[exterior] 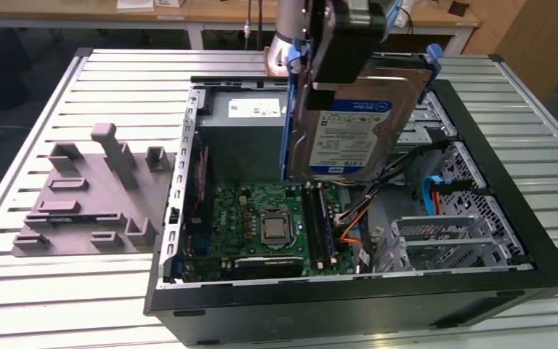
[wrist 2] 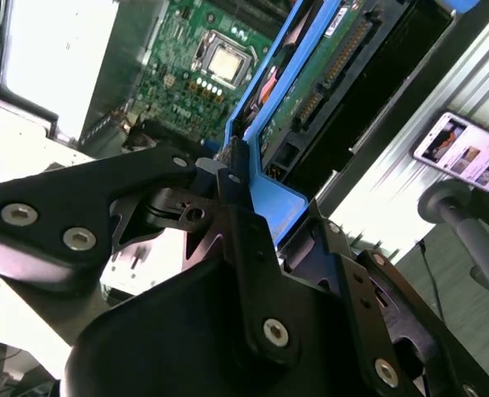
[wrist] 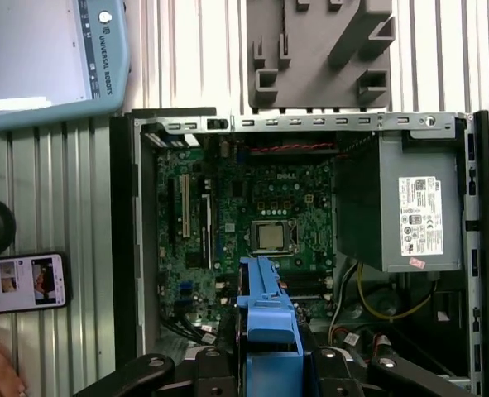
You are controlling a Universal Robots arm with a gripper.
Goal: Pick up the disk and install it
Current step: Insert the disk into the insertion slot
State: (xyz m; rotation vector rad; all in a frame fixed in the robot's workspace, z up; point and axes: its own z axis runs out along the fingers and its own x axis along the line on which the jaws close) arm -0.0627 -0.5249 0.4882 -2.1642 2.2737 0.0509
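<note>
I am holding the disk (exterior: pixel 357 123) upright above the open case (exterior: pixel 357 294), the pincer (wrist 2: pixel 269 198) pinching its blue frame, and I am judging that keeping it square to the bay (exterior: pixel 453 236) and clear of the cables (exterior: pixel 352 233) matters most.

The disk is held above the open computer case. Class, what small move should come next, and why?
Probably shift the disk toward the metal cage at the exterior view's right, without lowering it. The gripper is pinching its blue frame, and it hangs upright over the circuit board.
</note>
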